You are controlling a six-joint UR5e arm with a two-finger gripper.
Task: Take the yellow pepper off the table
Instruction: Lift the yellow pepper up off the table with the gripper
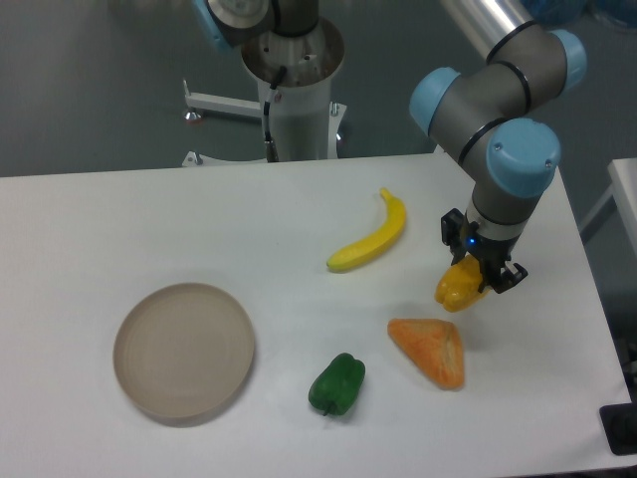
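On my feed, 1 large flat white table (119, 219) carries 1 shallow round beige dish (184, 351), nothing in it; no readable writing anywhere. 1 small glossy lumpy yellow-orange pepper (456, 287) sits near the right edge, clamped between the fingers of my black 2-finger gripper (482, 275). Also listed: 1 long curved yellow banana (370, 237), 1 flat orange triangular wedge (430, 351), 1 small green pepper (337, 383).

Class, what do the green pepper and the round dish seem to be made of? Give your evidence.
Green pepper: probably plastic, a toy; glossy highlights and uniform colour suggest it. Round dish: matte beige, no shine; possibly wood or ceramic, but the picture cannot settle which.
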